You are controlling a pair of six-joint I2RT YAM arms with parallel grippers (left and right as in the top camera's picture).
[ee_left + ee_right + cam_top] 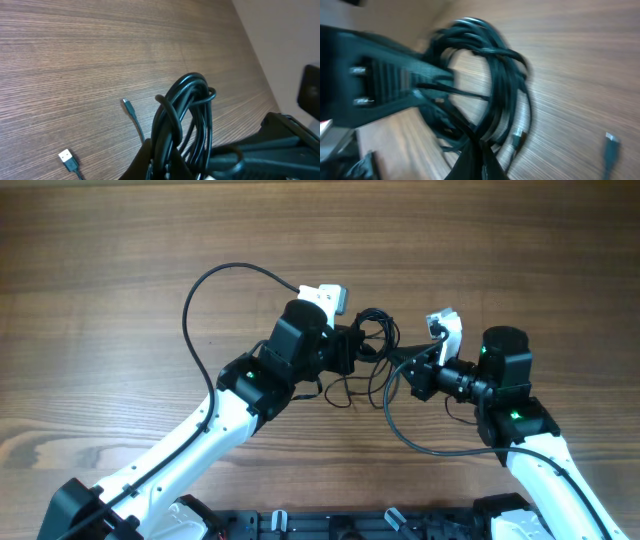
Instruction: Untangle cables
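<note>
The cables [372, 340] form a tangled bundle of thin black loops at the table's middle, between the two arms. My left gripper [360, 346] reaches in from the left and is shut on the bundle. In the left wrist view the loops [187, 115] rise from its closed fingers [150, 162]. A USB plug [67, 159] and a small plug [127, 104] lie on the wood. My right gripper [402, 370] comes from the right, shut on a strand of the same bundle [490, 70]. The right wrist view is blurred. Two plugs [517, 136] [610, 145] show there.
The wooden table [120, 240] spreads on all sides. The left arm's thicker black wire [197, 290] loops out to the left, and the right arm's wire [420, 445] sags toward the front. A black rail [350, 525] runs along the near edge.
</note>
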